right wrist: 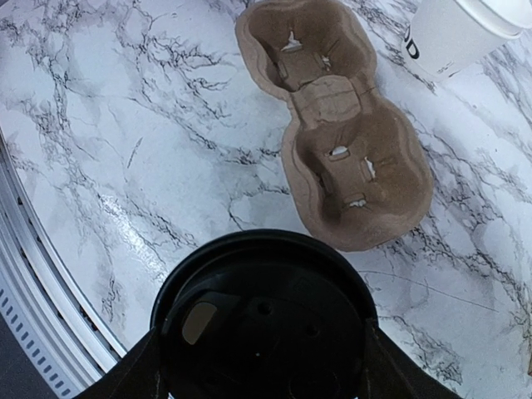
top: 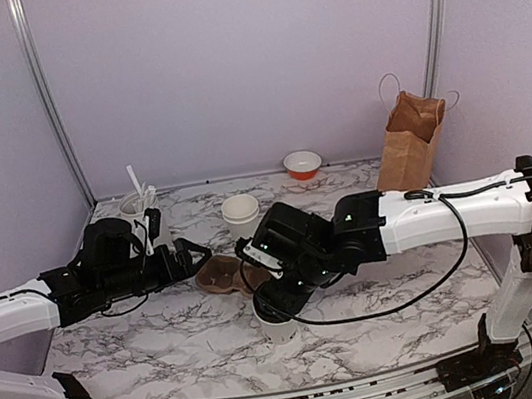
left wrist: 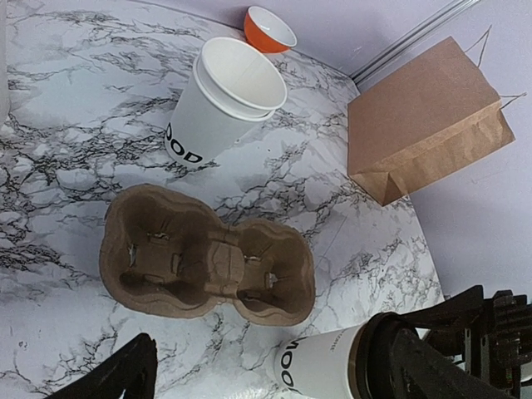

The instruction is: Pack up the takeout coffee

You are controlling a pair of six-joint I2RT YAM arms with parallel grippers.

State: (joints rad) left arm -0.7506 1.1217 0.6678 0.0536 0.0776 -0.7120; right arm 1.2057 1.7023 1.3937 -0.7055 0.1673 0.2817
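Two bare wells (left wrist: 154,249) in carrier (left wrist: 218,259); lidded coffee (top: 280,331) on desk (top: 147,340) just beside it, clamped at lid (right wrist: 264,324) by right hand (top: 281,303). Left hand (top: 188,258) spread wide near carrier. White utensils (top: 140,190) in holder (top: 132,208).

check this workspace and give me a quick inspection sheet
surface: marble-pattern table, no spills seen
job's things: takeout coffee upright near the front edge, lid on; cardboard carrier empty; paper bag standing at back right
clutter: lidless cup, orange bowl, utensil holder
grippers: right gripper closed around the coffee's lid; left gripper open, empty, beside the carrier
cables: black cable looping off the right arm
surroundings: lavender walls, metal posts
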